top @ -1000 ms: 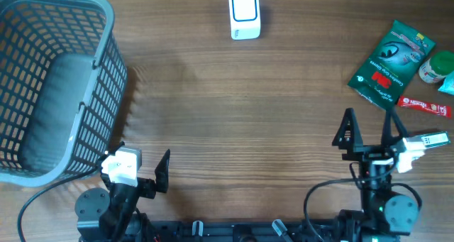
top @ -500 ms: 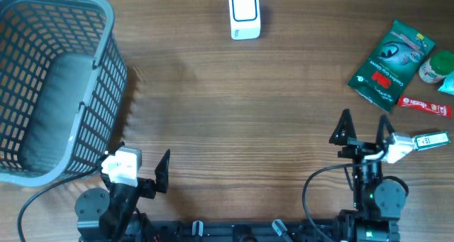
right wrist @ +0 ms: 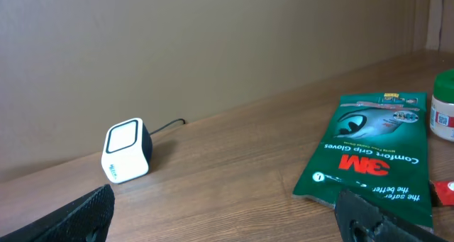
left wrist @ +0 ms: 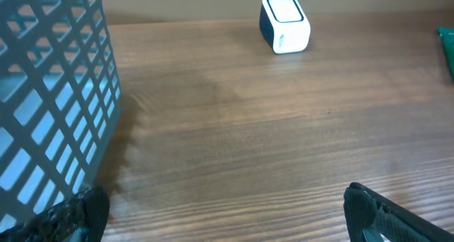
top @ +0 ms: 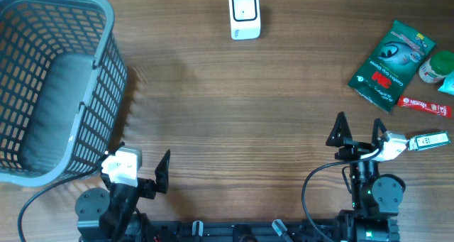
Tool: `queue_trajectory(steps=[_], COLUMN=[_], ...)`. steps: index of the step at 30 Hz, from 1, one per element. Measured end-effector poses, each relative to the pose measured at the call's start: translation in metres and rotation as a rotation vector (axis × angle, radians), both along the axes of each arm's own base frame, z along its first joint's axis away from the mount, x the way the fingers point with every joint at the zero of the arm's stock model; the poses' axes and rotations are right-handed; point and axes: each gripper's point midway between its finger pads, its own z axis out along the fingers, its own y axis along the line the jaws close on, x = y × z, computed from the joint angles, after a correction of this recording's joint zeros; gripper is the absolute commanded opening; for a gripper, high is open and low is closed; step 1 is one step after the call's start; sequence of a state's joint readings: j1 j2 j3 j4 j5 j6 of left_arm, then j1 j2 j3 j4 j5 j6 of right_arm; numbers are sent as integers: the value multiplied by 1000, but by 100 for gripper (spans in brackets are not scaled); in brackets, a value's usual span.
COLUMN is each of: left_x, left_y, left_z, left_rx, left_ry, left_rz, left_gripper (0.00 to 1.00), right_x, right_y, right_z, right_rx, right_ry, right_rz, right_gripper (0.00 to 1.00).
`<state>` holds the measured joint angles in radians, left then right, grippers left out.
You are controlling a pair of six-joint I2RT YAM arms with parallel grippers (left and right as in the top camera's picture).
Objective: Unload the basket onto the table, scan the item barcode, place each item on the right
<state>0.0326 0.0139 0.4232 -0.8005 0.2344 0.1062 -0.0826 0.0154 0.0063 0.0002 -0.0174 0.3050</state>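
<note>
**Both arms raised at the near edge, jaws spread wide and empty**

The left gripper (top: 140, 158) sits by the near corner of the grey basket (top: 106, 18), one finger close against the basket wall, and grasps nothing. The right gripper (top: 360, 123) points away from the base with its fingers parted and nothing between them. The green glove packet (top: 391, 63) lies flat by the table's right edge, beyond the right gripper and apart from it, with a red sachet (top: 424, 106) just beside it and a green-lidded jar (top: 434, 66) at the very edge. The white scanner (top: 245, 15) stands at the far edge, about midway across. Between the basket, the scanner and the packet, the wooden table (top: 234, 107) lies bare.
</note>
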Motion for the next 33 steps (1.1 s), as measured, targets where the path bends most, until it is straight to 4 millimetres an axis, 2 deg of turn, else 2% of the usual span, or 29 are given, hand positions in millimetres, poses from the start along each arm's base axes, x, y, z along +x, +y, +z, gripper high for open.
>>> queue_trajectory(steps=[11, 15, 17, 18, 19, 21, 22, 24, 28, 33], left_x=[-23, -23, -16, -2, 4, 29, 37, 45, 55, 60], left_y=[-1, 0, -1, 0, 0, 0, -1, -5, -9, -10], left_z=[-42, -44, -33, -11, -4, 28, 33, 35, 23, -5], left_rx=[-6, -6, -5, -1, -2, 5, 5, 5, 3, 1], left_ry=[199, 206, 152, 40, -6, -217, -283, -352, -417, -368], left_rz=[0, 2, 0, 0, -3, -8, -15, -32, -52, -54], left_gripper=[100, 100, 100, 100, 100, 100, 100, 100, 100, 100], right_x=[0, 0, 0, 0, 0, 0, 0, 0, 0, 0], right_y=[0, 0, 0, 0, 0, 0, 0, 0, 0, 0], right_z=[0, 0, 0, 0, 0, 0, 1, 1, 1, 1], right_rx=[0, 0, 0, 0, 0, 0, 0, 0, 0, 0], right_ry=[0, 0, 0, 0, 0, -2, -3, -3, -3, -3], right_rz=[0, 0, 0, 0, 0, 0, 0, 0, 0, 0], right_gripper=[99, 100, 100, 100, 100, 100, 100, 100, 100, 99])
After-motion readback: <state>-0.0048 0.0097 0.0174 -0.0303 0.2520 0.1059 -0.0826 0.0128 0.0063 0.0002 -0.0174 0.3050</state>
